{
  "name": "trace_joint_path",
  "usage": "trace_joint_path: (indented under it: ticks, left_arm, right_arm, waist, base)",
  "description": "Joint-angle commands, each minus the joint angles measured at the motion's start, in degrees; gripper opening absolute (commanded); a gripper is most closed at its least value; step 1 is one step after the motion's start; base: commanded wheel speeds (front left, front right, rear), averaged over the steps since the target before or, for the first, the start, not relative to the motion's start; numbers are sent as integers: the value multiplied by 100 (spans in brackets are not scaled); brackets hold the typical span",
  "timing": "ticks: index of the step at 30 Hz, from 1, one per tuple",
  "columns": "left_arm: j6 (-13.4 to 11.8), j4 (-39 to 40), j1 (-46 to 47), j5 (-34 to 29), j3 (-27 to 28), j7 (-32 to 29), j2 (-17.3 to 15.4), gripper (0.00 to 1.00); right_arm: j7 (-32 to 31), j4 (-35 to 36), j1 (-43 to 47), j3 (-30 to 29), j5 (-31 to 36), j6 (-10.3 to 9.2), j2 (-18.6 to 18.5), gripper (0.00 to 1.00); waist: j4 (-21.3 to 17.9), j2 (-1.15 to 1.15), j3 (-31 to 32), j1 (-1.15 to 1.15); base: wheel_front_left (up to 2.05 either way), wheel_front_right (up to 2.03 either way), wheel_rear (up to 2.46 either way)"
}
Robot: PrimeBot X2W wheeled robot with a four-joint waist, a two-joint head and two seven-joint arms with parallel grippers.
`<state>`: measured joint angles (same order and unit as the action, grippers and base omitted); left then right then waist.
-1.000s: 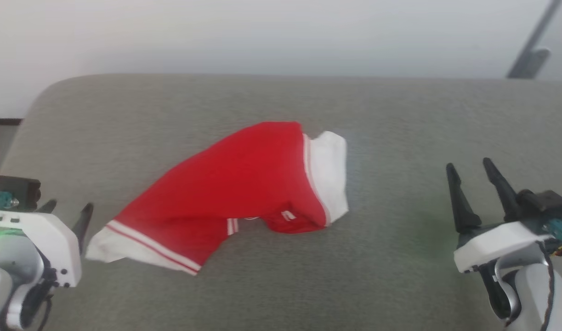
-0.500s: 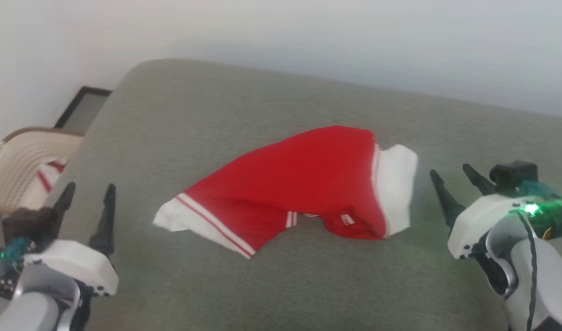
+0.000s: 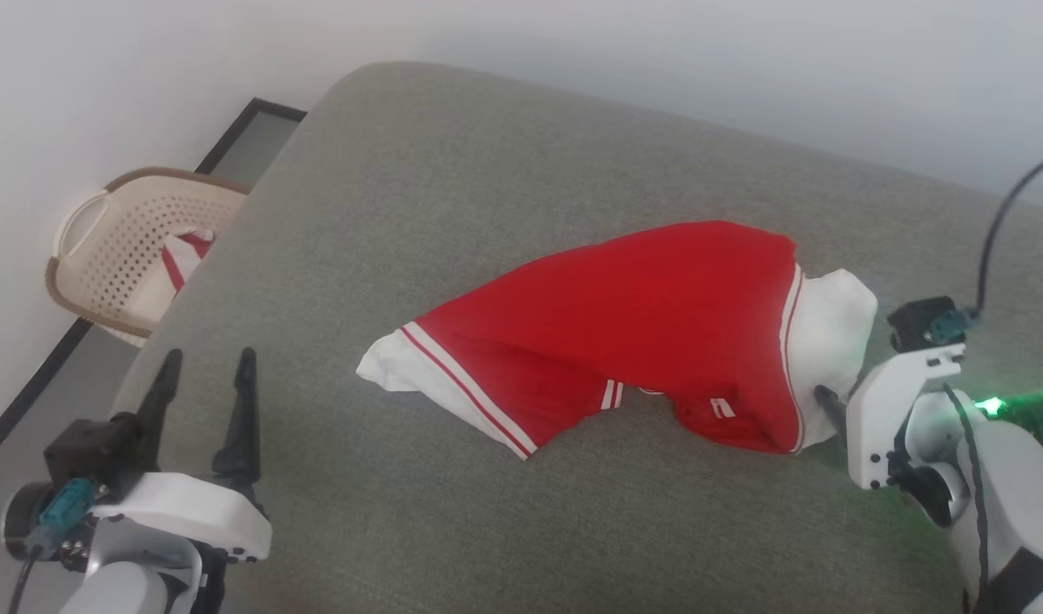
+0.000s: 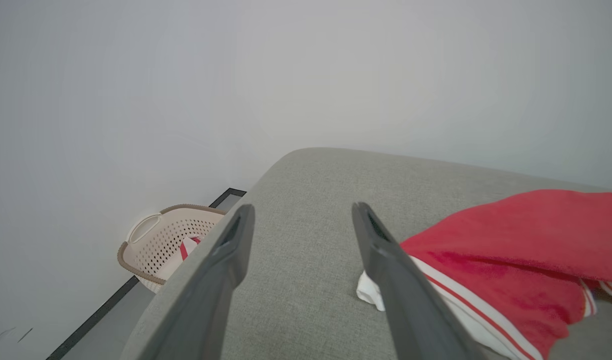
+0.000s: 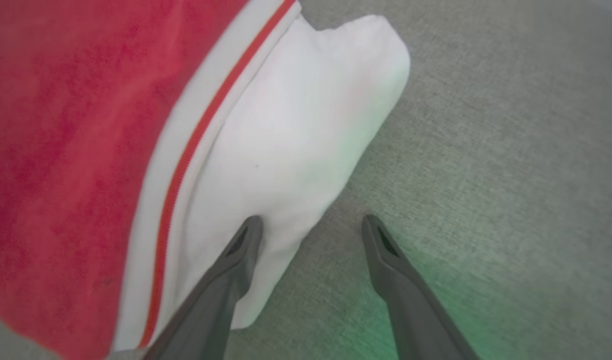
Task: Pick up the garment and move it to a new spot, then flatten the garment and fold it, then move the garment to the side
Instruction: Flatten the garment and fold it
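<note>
The garment [image 3: 640,324] is a bright red shirt with white striped sleeves, lying crumpled on the grey cushioned surface [image 3: 487,196]. My right gripper [image 3: 828,394] is open at its right white sleeve [image 5: 295,125]. In the right wrist view the right gripper [image 5: 311,222] has one finger over the sleeve's edge and the other over bare cushion, with nothing pinched. My left gripper [image 3: 205,384] stands open at the lower left, well apart from the garment's left cuff [image 3: 385,371]. In the left wrist view the left gripper [image 4: 300,212] is empty and the garment [image 4: 511,240] lies to its right.
A beige perforated basket [image 3: 103,256] sits on the floor off the cushion's left edge, with a red-and-white cloth [image 3: 180,256] inside. A pale wall runs behind. A black cable [image 3: 999,230] rises from my right wrist. Bare cushion lies in front of the garment.
The head view has swung left, bringing the basket into sight. My right gripper has closed in on the garment's white sleeve. My left gripper now stands farther from the left cuff.
</note>
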<state>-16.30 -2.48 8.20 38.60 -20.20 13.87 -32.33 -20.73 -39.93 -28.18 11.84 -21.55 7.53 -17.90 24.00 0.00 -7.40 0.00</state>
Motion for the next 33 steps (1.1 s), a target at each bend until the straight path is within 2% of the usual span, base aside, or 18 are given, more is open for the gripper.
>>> trace_joint_path:
  ticks: [1, 2, 8, 15, 24, 33]
  left_arm:
    - [42, -46, -30, -30, 1, 65, 65, 100]
    - [62, -67, -15, -41, -1, 68, 100, 100]
    - [114, -121, -11, -59, 97, 112, 201, 100]
    - [142, -126, -136, -116, 243, 129, 175, 100]
    - [97, -8, -345, -140, 379, 121, 36, 100]
    - [101, 93, -433, -102, 435, 62, -113, 100]
  right_arm:
    - [-183, -151, -78, 115, 42, -6, 3, 21]
    - [-224, -190, -89, 176, 42, -6, 0, 0]
    - [-344, -293, -272, 337, 3, -11, -125, 0]
    - [-412, -60, -448, 332, -104, -10, -326, 0]
    - [-586, 597, -53, -32, -274, -10, -787, 0]
    - [-1039, 1431, 828, -668, -353, -10, -1160, 0]
  waist:
    - [66, 0, -65, 0]
    - [77, 0, -74, 0]
    - [58, 0, -77, 0]
    - [-190, 0, 22, 0]
    - [-742, 0, 181, 0]
    - [-1266, 0, 275, 0]
  base:
    - [0, 0, 0]
    - [0, 0, 0]
    - [0, 0, 0]
    - [0, 0, 0]
    - [0, 0, 0]
    - [0, 0, 0]
